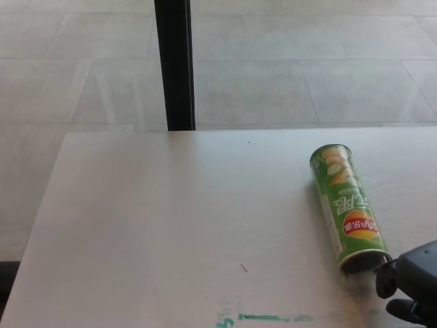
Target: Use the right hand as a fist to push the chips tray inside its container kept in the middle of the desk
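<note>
Green chips container (pixel 345 207) is lying on its side at the bench's (pixel 150 232) right, its near open end facing the right hand (pixel 414 283), which is sitting just beside it; finger state unclear. Light and round, it is likely rolling easily, so push squarely along its axis. Nothing is blocking; green marks (pixel 266 318) nearby.

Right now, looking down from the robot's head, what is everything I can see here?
green cylindrical chips can: one, green with a red and yellow logo, lying on its side at the desk's right, near end toward the robot's hand.
pale wooden desk: one, off-white, fills the lower picture; green paint smears near its front edge.
black vertical post: one, black, behind the desk.
grey tiled floor: pale grey, beyond the desk.
right hand: one, black, bottom right corner, close to the can's near end; contact unclear.
left hand: not in view.
</note>
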